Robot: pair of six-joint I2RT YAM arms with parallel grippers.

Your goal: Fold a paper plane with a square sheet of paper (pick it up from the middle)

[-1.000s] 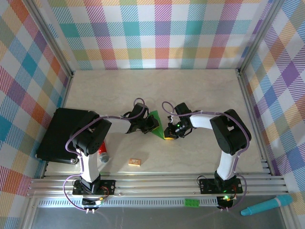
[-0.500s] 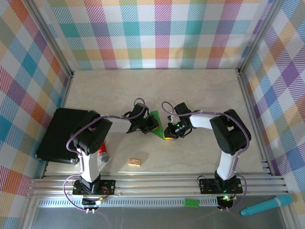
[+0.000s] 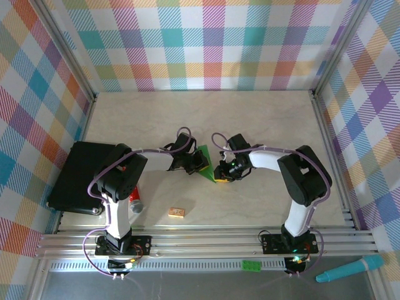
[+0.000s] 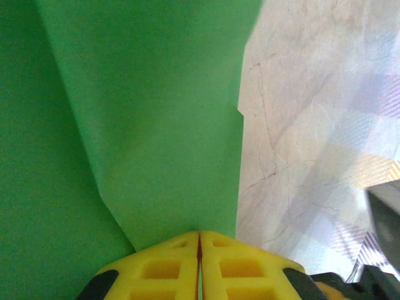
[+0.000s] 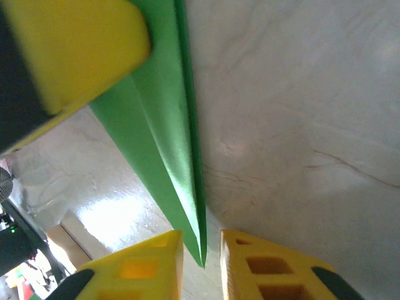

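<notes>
Left gripper (image 4: 199,235) pinched together on paper plane (image 4: 156,125). Right gripper (image 5: 200,240) fingers apart, loosely straddling plane's pointed tip. Plane's long axis runs from that tip toward left gripper.

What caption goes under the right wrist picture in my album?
Yellow fingers parted around the pointed tip of folded green paper on the table.

No writing, label, brand mark, number or sign can be read in any of the views. The green paper plane (image 3: 209,167) is seen plain and unprinted on the faces shown. Any marking on the small tan block (image 3: 177,212) lying on the desk (image 3: 262,119) is too small to be made out.
</notes>
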